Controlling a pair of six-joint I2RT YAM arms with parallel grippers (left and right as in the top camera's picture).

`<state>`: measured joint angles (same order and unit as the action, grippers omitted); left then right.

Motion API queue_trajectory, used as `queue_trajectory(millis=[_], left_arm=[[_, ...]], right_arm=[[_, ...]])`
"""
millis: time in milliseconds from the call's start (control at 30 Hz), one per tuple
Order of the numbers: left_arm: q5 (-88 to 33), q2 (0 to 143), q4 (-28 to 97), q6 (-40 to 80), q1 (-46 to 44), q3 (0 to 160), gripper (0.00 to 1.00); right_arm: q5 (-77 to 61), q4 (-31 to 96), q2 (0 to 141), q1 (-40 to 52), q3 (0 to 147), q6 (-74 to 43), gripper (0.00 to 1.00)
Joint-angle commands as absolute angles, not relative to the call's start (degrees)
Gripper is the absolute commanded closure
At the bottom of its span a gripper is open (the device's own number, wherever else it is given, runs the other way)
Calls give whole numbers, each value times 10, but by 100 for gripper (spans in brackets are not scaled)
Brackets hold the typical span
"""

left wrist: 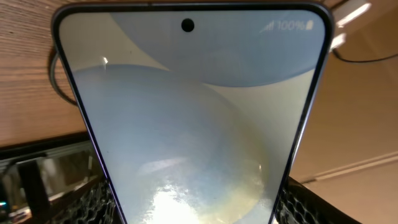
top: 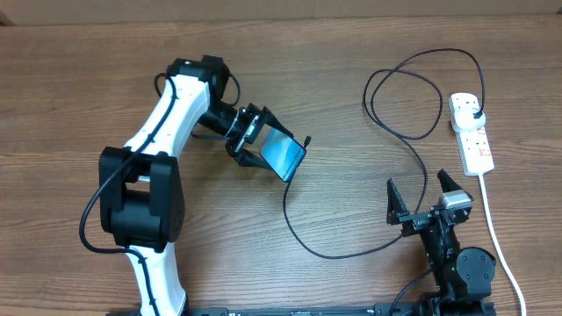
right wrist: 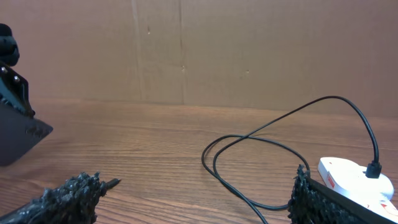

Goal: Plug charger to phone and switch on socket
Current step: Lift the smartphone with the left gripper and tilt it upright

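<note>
Black mesh pads (left wrist: 99, 205) of my left hand (top: 263, 142) show only at the bottom corners of the left wrist view. The phone (left wrist: 193, 124) fills the middle, and its lower edge is cut off. My left hand is clenched on this one phone, holding it tilted over the wood-grain tabletop (top: 351, 53) near the middle of the overhead frame. Its glossy screen is pale blue and white, with a punch-hole dot and "100%" along the top.

One charger (top: 334, 255), a thin black cable, passes beneath the phone. Its loose tip shows just beyond the phone's upper right corner. It loops down, then climbs into loose coils at upper right, with a stretch hidden where it passes my right hand (top: 420, 197). Its plug (top: 475, 115) sits in the upper end of the one socket (top: 474, 145), a white elongated strip with red marks. The switches are too small to read. A thick white cord (top: 493, 237) runs off the bottom right.

My right hand is released and empty, its two rough dark fingers spread at lower right.
</note>
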<state>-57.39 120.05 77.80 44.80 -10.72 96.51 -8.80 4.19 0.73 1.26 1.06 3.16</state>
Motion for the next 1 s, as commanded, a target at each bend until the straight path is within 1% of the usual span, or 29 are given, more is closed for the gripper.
queue_trajectory(millis=[0, 200, 367, 633, 867, 967], left_arm=[[-639, 1199, 780, 459, -88, 981, 28], [-674, 1199, 780, 459, -58, 981, 28], [-676, 1199, 780, 459, -41, 981, 28], [-677, 1199, 776, 487, -29, 981, 28], [-722, 1199, 776, 504, -15, 981, 28], [-722, 1199, 775, 503, -11, 981, 28]], right_arm=[[-90, 40, 2, 16, 4, 31, 0], [-90, 40, 2, 16, 4, 31, 0], [-90, 40, 2, 16, 4, 31, 0], [-90, 40, 2, 16, 4, 31, 0], [-90, 40, 2, 16, 4, 31, 0], [-90, 40, 2, 16, 4, 31, 0]])
